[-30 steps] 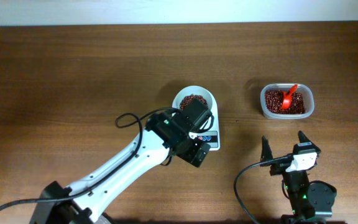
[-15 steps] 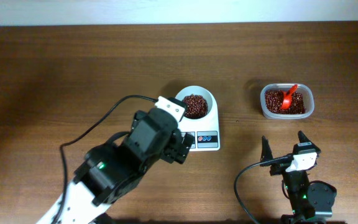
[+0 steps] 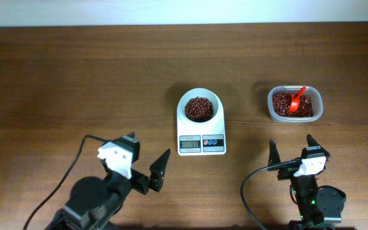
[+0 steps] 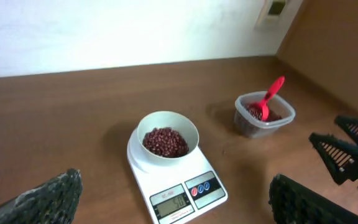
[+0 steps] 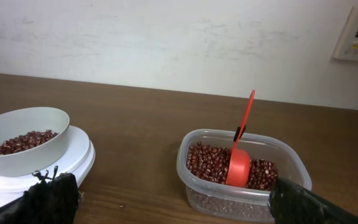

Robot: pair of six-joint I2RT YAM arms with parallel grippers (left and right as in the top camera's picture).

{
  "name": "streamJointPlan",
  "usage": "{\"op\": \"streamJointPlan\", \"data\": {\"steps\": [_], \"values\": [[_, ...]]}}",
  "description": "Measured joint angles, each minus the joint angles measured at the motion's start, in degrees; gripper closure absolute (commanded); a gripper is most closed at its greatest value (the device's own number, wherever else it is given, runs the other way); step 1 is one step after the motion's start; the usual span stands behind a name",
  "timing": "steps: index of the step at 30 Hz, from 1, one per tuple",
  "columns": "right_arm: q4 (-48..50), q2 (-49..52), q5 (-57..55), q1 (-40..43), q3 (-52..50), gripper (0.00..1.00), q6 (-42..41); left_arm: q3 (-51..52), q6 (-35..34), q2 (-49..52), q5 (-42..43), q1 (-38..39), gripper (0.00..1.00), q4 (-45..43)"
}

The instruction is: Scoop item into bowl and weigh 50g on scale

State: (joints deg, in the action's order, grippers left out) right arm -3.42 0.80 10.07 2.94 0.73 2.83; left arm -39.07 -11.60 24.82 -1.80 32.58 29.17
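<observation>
Centrally, scale (image 3: pixel 202 144) on dark wood table (image 3: pixel 75 76), white wall (image 5: pixel 166 37) behind.

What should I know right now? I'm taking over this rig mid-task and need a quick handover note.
Left gripper: open, empty, front-left of the scale.
Right gripper: open, empty, in front of the tub.
Bowl sits on the scale, holding beans; red scoop rests in the tub.
Done: scooping; the display seems to read 50, though it is small.
Left: confirm the reading, adjust only if off.
</observation>
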Motion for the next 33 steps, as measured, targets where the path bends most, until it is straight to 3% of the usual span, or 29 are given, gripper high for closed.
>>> {"op": "streamJointPlan", "data": {"steps": [12, 16, 22, 25, 29, 33], "values": [[0.02, -0.07, -0.09, 0.00, 0.00, 0.01, 0.04, 14.84, -1.55, -21.73, 3.15, -1.16, 0.01, -8.81], [0.00, -0.07, -0.09, 0.00, 0.00, 0.01, 0.07, 18.75, -1.92, -24.02, 3.37, -1.16, 0.01, -13.73], [0.00, -0.07, -0.11, 0.00, 0.00, 0.01, 0.13, 27.32, -2.27, -24.13, 3.34, -1.16, 0.01, -35.15], [0.02, -0.11, -0.09, 0.00, 0.00, 0.01, 0.15, 36.59, -2.40, -24.24, 3.37, -1.60, 0.01, -47.84], [0.00, -0.11, -0.11, 0.00, 0.00, 0.01, 0.13, 38.45, -2.36, -24.24, 3.06, -2.03, 0.01, -43.98], [0.02, -0.11, -0.11, 0.00, 0.00, 0.01, 0.15, 38.47, -2.29, -24.22, 0.72, -6.43, 0.01, -26.93]]}}
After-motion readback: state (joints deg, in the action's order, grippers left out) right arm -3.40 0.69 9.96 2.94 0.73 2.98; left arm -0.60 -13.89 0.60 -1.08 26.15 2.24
